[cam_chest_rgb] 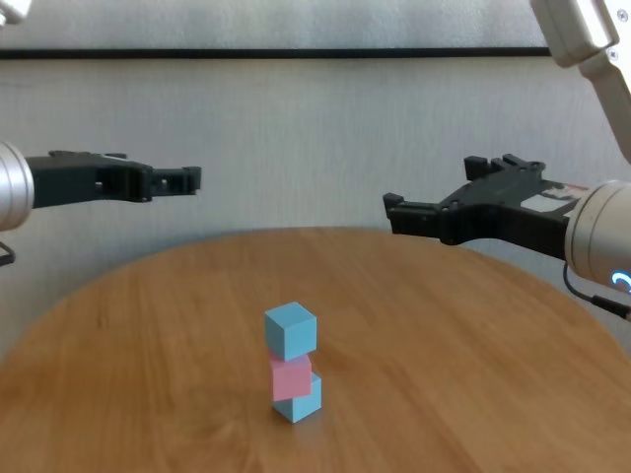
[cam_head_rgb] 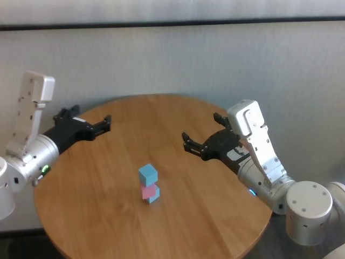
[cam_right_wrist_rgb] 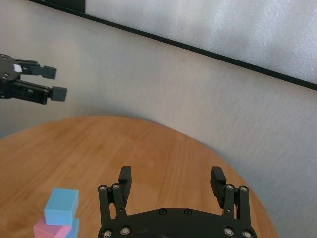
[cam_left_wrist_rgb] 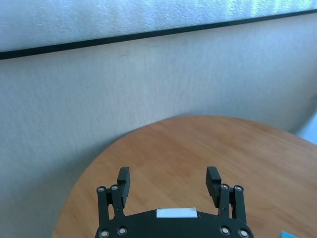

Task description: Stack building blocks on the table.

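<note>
Already skewed, the three-cube stack point(cam_head_rgb: 149, 184) on the surface point(cam_head_rgb: 97, 178) could topple if either wide-open, empty pincer, left point(cam_head_rgb: 104, 125) or right point(cam_head_rgb: 188, 143), brushes it.

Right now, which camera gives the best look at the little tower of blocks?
The chest view: the whole stack shows side-on, light blue, pink, light blue, standing on the table. The head view looks down on it, smaller. The right wrist view cuts off its lower part; the left wrist view catches only a blue corner.
</note>
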